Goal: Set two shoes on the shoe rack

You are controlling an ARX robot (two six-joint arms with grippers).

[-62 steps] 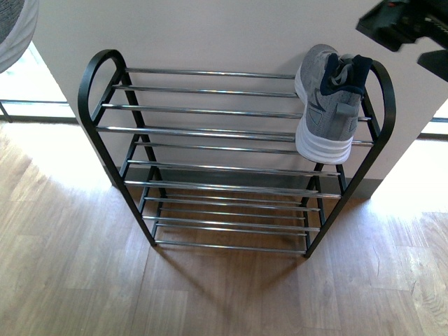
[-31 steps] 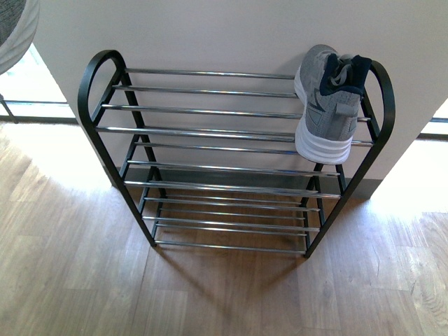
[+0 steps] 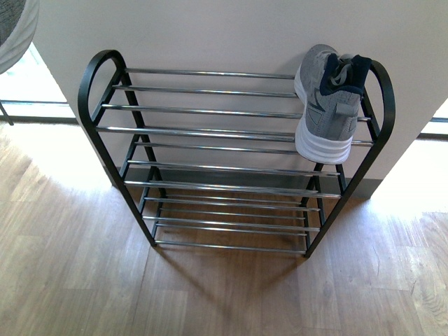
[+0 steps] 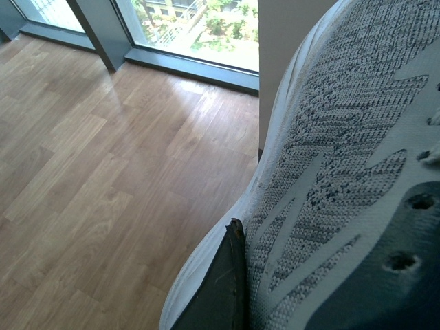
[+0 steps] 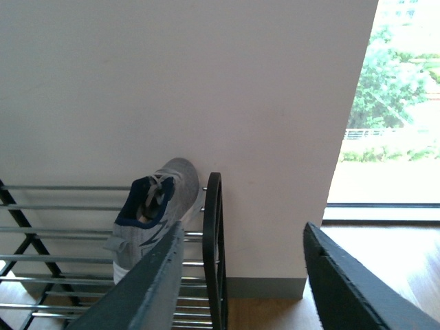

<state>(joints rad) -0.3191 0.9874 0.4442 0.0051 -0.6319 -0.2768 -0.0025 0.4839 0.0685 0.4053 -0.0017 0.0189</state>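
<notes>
One grey knit sneaker with a white sole lies on the right end of the shoe rack's top tier, toe toward the wall. The other grey sneaker fills the left wrist view, held high over the wood floor. My left gripper is shut on it, with one dark finger pressed along its side. A sliver of that sneaker shows at the front view's top left corner. My right gripper is closing, still empty, the rack's end frame in view between its fingers, with the racked sneaker beyond it.
The rack stands against a pale wall on a wood floor. Its lower tiers hold nothing. Floor-height windows flank the wall on both sides.
The dark part of my right arm seen a second ago at the front view's top right has gone out of view. The racked sneaker and the rack have not moved.
</notes>
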